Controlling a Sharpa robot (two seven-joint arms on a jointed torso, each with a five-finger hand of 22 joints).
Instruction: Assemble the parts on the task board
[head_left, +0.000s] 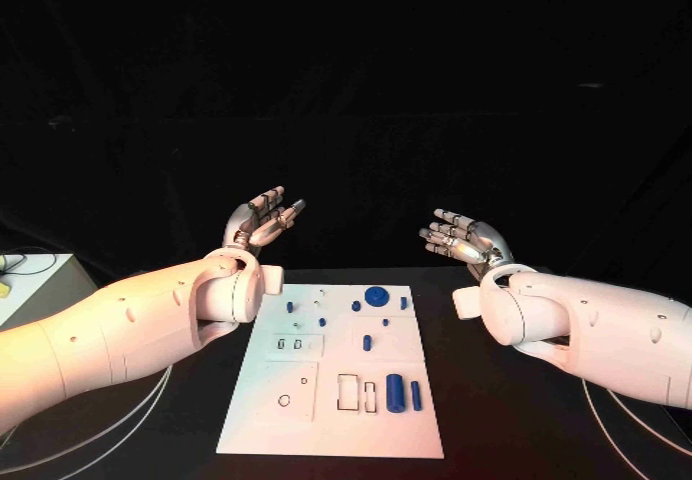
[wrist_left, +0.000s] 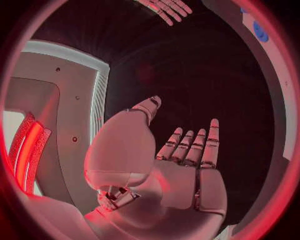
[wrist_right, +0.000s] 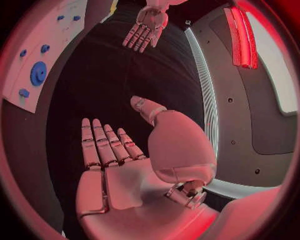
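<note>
Both hands, the left hand (head_left: 263, 220) and the right hand (head_left: 464, 238), hang high over the desk's (head_left: 498, 420) far edge, fingers apart. Small blue parts (head_left: 376, 296) dot the task board (head_left: 335, 420) below them.

A pale box (head_left: 29, 285) sits beside the black table (head_left: 490, 420).

The white task board (head_left: 335, 425) lies on the black table (head_left: 505, 430) and carries small blue parts (head_left: 376, 296), while the left hand (head_left: 260, 222) and the right hand (head_left: 464, 239) are silver on white arms (head_left: 116, 325).
</note>
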